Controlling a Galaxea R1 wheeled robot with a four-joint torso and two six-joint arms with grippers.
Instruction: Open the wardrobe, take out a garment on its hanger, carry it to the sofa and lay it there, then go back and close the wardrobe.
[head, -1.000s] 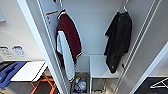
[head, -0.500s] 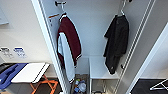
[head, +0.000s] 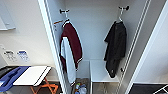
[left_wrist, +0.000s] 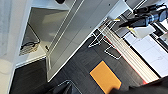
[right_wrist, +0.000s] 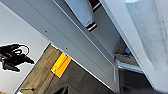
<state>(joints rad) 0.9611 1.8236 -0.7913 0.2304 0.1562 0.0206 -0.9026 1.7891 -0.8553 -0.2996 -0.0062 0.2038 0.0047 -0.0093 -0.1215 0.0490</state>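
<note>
We faced the tall white wardrobe (head: 92, 30), doors swung wide for access. The limp black garment (head: 115, 47) hung on its pale slim hanger (head: 120, 15) at right, untouched; both claws were spread.

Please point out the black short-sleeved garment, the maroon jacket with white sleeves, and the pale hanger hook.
Black short-sleeved garment (head: 115, 47): head view, chest fabric.
Maroon jacket with white sleeves (head: 73, 42): head view, maroon back panel.
Pale hanger hook (head: 120, 15): head view, thin hook above the collar.
</note>
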